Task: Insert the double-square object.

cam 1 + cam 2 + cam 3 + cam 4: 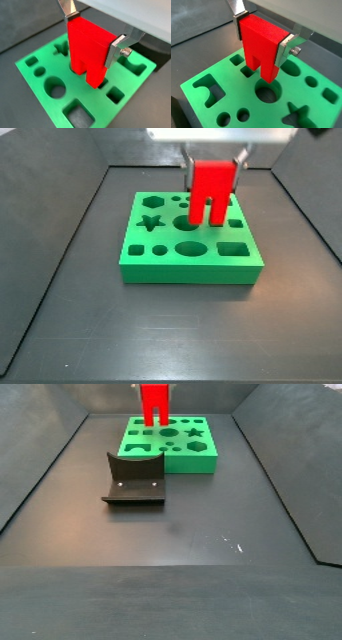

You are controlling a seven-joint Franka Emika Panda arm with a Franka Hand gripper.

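Observation:
The double-square object [87, 47] is a bright red tall block with a slot splitting its lower part into two legs. My gripper [92, 37] is shut on its upper sides, one silver finger on each side, and holds it upright. It also shows in a wrist view [261, 47] and in both side views [210, 190] [155, 402]. Its legs hang above the top face of the green board [187, 268] with shaped holes, near the board's far side. The leg tips are not inside holes.
The green board [181, 456] stands on the dark floor toward the back of the walled bin. The dark fixture [134, 481] stands on the floor in front of the board. Bin walls [80, 218] rise on both sides.

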